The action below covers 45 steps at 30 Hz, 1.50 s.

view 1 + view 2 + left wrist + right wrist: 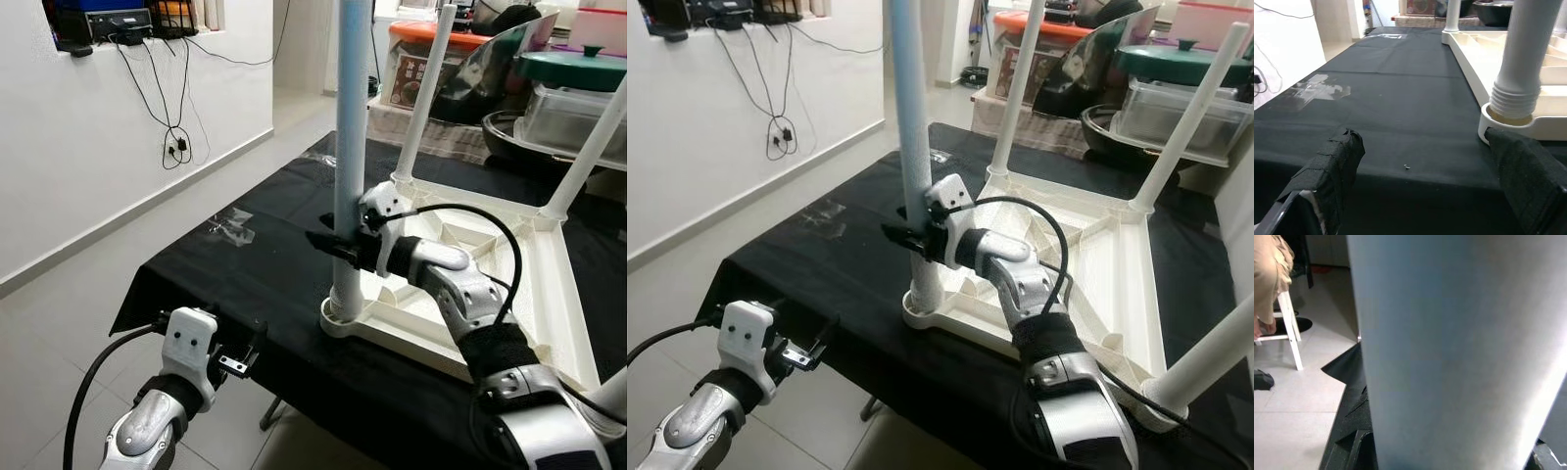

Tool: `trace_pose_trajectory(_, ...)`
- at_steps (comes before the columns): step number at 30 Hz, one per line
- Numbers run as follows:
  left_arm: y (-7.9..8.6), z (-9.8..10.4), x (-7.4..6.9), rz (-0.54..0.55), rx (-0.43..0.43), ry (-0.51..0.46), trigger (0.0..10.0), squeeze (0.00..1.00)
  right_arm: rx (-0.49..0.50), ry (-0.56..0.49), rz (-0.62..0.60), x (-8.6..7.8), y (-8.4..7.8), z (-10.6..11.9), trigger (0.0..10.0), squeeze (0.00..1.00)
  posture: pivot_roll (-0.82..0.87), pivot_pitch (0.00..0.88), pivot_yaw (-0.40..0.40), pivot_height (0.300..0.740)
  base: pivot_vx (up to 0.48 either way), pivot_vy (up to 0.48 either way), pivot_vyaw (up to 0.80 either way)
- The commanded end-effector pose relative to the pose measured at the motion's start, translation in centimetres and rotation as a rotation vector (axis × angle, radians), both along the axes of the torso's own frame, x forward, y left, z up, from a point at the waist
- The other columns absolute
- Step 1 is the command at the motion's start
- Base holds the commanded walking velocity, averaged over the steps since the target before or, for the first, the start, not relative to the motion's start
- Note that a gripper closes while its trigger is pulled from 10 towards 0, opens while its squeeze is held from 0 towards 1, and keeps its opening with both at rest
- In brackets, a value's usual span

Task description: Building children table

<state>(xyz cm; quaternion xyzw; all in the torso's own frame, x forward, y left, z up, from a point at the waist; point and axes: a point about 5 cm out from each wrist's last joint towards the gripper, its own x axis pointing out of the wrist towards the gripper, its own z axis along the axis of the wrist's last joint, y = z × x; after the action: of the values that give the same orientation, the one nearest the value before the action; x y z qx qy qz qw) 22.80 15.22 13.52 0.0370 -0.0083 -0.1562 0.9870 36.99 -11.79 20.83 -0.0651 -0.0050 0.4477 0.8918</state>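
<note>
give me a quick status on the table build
Right gripper shut on near table leg, leg upright in corner socket of upturned tabletop. Left gripper open, low at edge of black cloth. Nothing blocking the leg.

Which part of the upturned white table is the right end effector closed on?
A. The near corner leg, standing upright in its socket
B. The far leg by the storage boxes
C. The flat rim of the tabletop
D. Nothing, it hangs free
A: the right end effector is clamped on the near leg, which stands in the corner socket of the tabletop; the left end effector hovers open at the edge of the black cloth.
</note>
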Motion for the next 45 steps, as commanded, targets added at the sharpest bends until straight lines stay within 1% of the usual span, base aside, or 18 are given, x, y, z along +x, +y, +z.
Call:
trace_pose_trajectory(1,-0.1,0.0,-0.2,-0.011,0.002,0.008,10.0,0.0,-0.017,0.016,0.007,0.0,0.2,-0.7,0.0,0.0,0.1,0.0,-0.096,0.74,0.0,0.0,0.0)
trace_pose_trajectory(5,-0.1,0.0,-0.4,-0.007,-0.001,0.013,10.0,0.0,-0.02,0.024,-0.001,0.2,0.1,-1.1,0.0,0.0,0.11,0.0,-0.098,0.74,0.0,0.0,0.0)
trace_pose_trajectory(11,0.0,0.0,-0.4,-0.008,-0.001,0.013,10.0,0.0,-0.021,0.027,-0.005,0.3,-0.3,-1.1,0.0,0.0,0.1,0.0,-0.096,0.74,0.0,0.0,0.0)
trace_pose_trajectory(16,0.0,0.0,-0.3,-0.009,0.0,0.013,10.0,0.0,-0.032,0.03,0.049,0.0,-0.7,-0.9,0.0,0.0,0.1,0.0,-0.095,0.74,0.0,0.0,0.0)
trace_pose_trajectory(17,0.0,0.0,-0.3,-0.009,0.0,0.013,10.0,0.0,-0.04,0.03,0.08,-0.3,-0.6,-1.0,0.0,0.0,0.1,0.0,-0.097,0.74,0.0,0.0,0.0)
trace_pose_trajectory(22,0.0,0.0,-0.3,-0.009,-0.001,0.013,10.0,0.0,-0.046,0.03,0.099,-0.4,-0.4,-1.1,0.0,0.0,0.1,0.0,-0.097,0.74,0.0,0.0,0.0)
trace_pose_trajectory(23,0.0,0.0,-0.3,-0.008,-0.002,0.014,10.0,0.0,-0.044,0.036,0.122,-0.7,0.0,-1.2,0.0,0.0,0.1,0.0,-0.097,0.74,0.0,0.0,0.0)
trace_pose_trajectory(26,-0.1,0.0,-0.3,-0.006,-0.005,0.012,10.0,0.0,-0.054,0.06,0.226,-1.8,1.9,-2.5,0.0,0.0,0.11,0.0,-0.101,0.74,0.0,0.0,0.0)
trace_pose_trajectory(28,-0.1,0.0,-0.3,-0.006,-0.005,0.012,10.0,0.0,-0.054,0.06,0.226,-1.8,1.9,-2.5,0.0,0.0,0.11,0.0,-0.101,0.74,0.0,0.0,0.0)
trace_pose_trajectory(29,-0.1,0.1,-0.3,-0.005,-0.005,0.012,10.0,0.0,-0.067,0.063,0.274,-2.2,2.5,-2.9,0.0,0.0,0.11,0.0,-0.104,0.74,0.0,0.0,0.0)
trace_pose_trajectory(32,0.0,0.1,-0.3,-0.005,-0.005,0.011,10.0,0.0,-0.072,0.063,0.29,-2.3,2.7,-2.9,0.0,0.0,0.11,0.0,-0.104,0.74,0.0,0.0,0.0)
trace_pose_trajectory(34,0.0,0.1,-0.3,0.001,-0.005,0.011,10.0,0.0,-0.091,0.073,0.353,-2.8,3.4,-3.3,0.0,0.0,0.12,0.0,-0.121,0.74,0.0,0.0,0.0)
trace_pose_trajectory(36,0.0,0.1,-0.3,0.001,-0.005,0.011,10.0,0.0,-0.091,0.073,0.353,-2.8,3.4,-3.3,0.0,0.0,0.12,0.0,-0.121,0.74,0.0,0.0,0.0)
trace_pose_trajectory(38,-0.1,0.0,-0.3,0.006,-0.007,0.01,10.0,0.0,-0.111,0.093,0.414,-3.2,4.1,-3.9,0.0,0.0,0.13,0.0,-0.135,0.74,0.0,0.0,0.0)
trace_pose_trajectory(39,-0.1,0.0,-0.3,0.006,-0.007,0.01,10.0,0.0,-0.111,0.093,0.414,-3.2,4.1,-3.9,0.0,0.0,0.13,0.0,-0.135,0.74,0.0,0.0,0.0)
trace_pose_trajectory(42,-0.1,-0.1,-0.5,0.015,-0.014,0.015,10.0,0.0,-0.131,0.147,0.509,-3.6,5.0,-4.8,0.0,0.0,0.13,0.0,-0.146,0.74,0.0,0.0,0.0)
trace_pose_trajectory(43,-0.1,-0.1,-0.5,0.015,-0.014,0.015,10.0,0.0,-0.131,0.147,0.509,-3.6,5.0,-4.8,0.0,0.0,0.13,0.0,-0.146,0.74,0.0,0.0,0.0)
trace_pose_trajectory(45,-0.1,-0.2,-0.5,0.02,-0.017,0.017,10.0,0.0,-0.143,0.17,0.55,-3.8,5.6,-5.2,0.0,0.0,0.14,0.0,-0.155,0.74,0.0,0.0,0.0)
